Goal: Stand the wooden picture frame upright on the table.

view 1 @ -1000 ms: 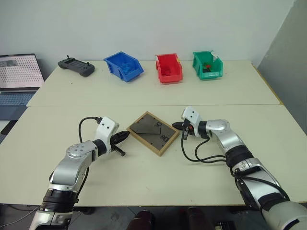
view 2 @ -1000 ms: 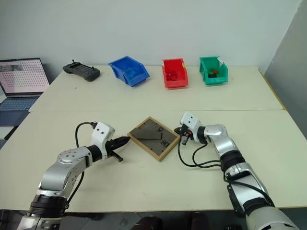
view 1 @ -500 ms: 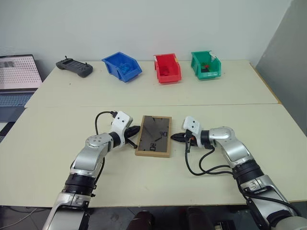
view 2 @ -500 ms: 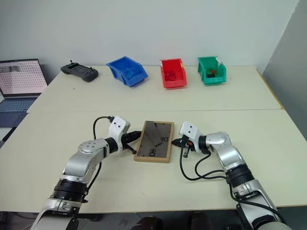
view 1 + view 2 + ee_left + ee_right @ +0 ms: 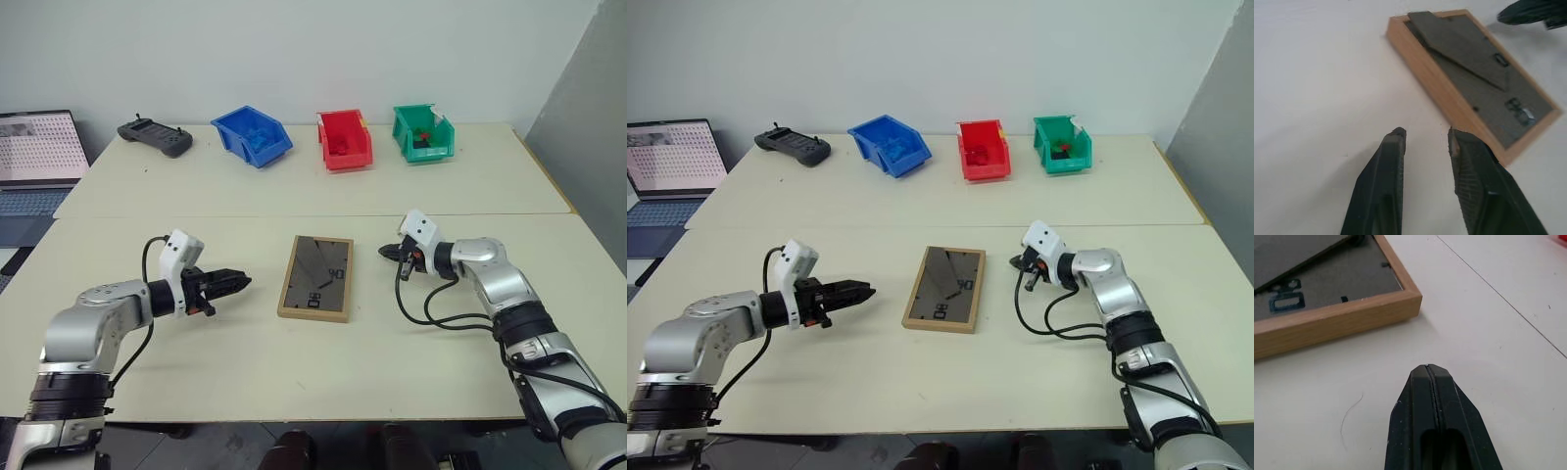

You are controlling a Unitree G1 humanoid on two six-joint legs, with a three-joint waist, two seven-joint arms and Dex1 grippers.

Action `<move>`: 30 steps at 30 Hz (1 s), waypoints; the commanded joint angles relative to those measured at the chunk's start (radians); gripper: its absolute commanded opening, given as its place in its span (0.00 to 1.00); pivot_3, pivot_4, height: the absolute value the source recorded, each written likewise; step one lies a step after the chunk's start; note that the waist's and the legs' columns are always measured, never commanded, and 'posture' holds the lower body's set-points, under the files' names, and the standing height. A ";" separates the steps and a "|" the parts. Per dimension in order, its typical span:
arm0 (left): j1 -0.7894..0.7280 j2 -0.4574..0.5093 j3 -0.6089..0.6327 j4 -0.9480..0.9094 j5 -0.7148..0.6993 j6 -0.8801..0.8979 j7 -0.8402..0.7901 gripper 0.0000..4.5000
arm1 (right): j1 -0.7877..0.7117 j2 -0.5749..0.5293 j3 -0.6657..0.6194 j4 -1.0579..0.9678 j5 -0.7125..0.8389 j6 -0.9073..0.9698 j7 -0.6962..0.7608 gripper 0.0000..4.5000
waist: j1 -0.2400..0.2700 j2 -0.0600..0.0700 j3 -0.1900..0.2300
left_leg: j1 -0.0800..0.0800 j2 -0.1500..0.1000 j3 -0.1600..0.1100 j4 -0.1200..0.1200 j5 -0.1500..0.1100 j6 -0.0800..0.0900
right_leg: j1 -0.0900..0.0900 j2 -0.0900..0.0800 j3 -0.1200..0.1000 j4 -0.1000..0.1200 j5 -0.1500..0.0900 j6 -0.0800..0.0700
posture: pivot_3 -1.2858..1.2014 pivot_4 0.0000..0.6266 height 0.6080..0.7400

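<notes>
While frame (image 5: 316,277) lies flat, grippers apart.

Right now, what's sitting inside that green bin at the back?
Inside the green bin a small red item and something dark show, too small to identify. The bin's front wall hides whatever lies lower down.

laptop (image 5: 39,157) cropped at edge, bin contents (image 5: 423,137) indistinct
</notes>
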 commanded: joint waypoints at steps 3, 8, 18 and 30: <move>-0.083 0.040 -0.024 0.066 -0.168 0.339 -0.093 0.66 | -0.027 0.033 0.023 0.019 -0.001 -0.042 0.031 0.00 | -0.002 0.000 0.000 | 0.000 0.000 0.000 0.000 0.000 0.000 | 0.000 0.000 0.000 0.000 0.000 0.000 | 0.52 0.24 1.00; -0.109 -0.016 -0.064 0.123 -0.171 0.378 -0.087 0.94 | 0.021 0.072 0.055 -0.041 0.001 -0.017 0.040 0.00 | -0.004 0.000 0.000 | 0.000 0.000 0.000 0.000 0.000 0.000 | 0.000 0.000 0.000 0.000 0.000 0.000 | 0.52 0.24 1.00; -0.129 -0.157 -0.156 0.261 -0.090 0.254 -0.066 0.99 | 0.054 0.181 0.094 -0.136 0.002 0.058 -0.005 0.00 | -0.001 0.002 -0.002 | 0.002 0.000 0.000 0.000 0.000 0.000 | 0.001 0.000 0.001 0.001 0.000 0.000 | 0.52 0.24 1.00; -0.089 -0.298 -0.003 0.106 -0.181 0.337 0.106 0.91 | 0.088 0.174 0.083 -0.154 -0.001 0.066 -0.046 0.00 | 0.008 0.002 -0.004 | 0.001 -0.002 0.000 0.001 0.000 0.000 | 0.001 -0.001 0.001 0.000 0.001 0.001 | 0.52 0.24 1.00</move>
